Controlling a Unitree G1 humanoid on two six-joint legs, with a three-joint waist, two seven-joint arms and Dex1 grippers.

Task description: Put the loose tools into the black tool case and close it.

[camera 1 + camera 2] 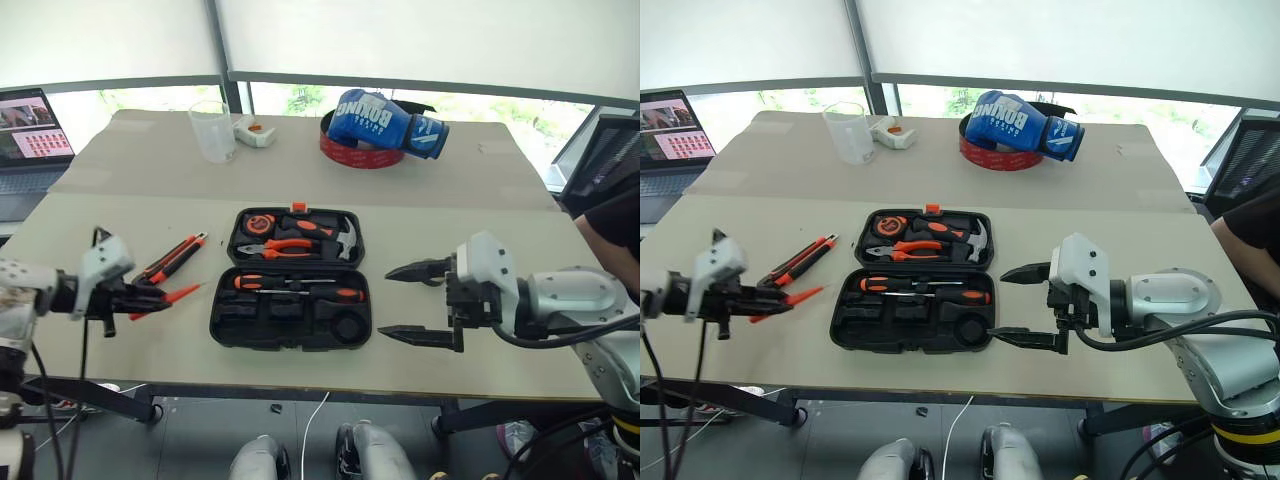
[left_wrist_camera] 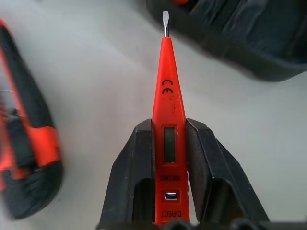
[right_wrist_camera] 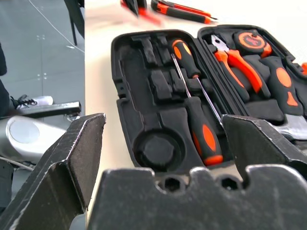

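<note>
A: Start with the big things. Where is the black tool case (image 1: 291,278)?

B: Open flat on the worktop (image 1: 470,210), both halves up. The two screwdrivers (image 1: 300,288) already lie in the near half. The right end effector (image 1: 414,303) hangs just right of the case, fingers wide apart, holding nothing.

A: And left of the case?

B: The utility knife (image 1: 172,257) lies loose on the worktop, a little way off the case's left edge. Just nearer than it, the left end effector (image 2: 168,158) is clamped on the tester screwdriver (image 2: 168,120), pads pinching the fat rear of its body, tip aimed at the case.

A: How will that tester handle?

B: Light, stiff, smooth plastic, I'd judge, so it could twist or slide in the pinch. Holding the thick rear end looks sensible; the thin metal tip leads into a slot.
</note>
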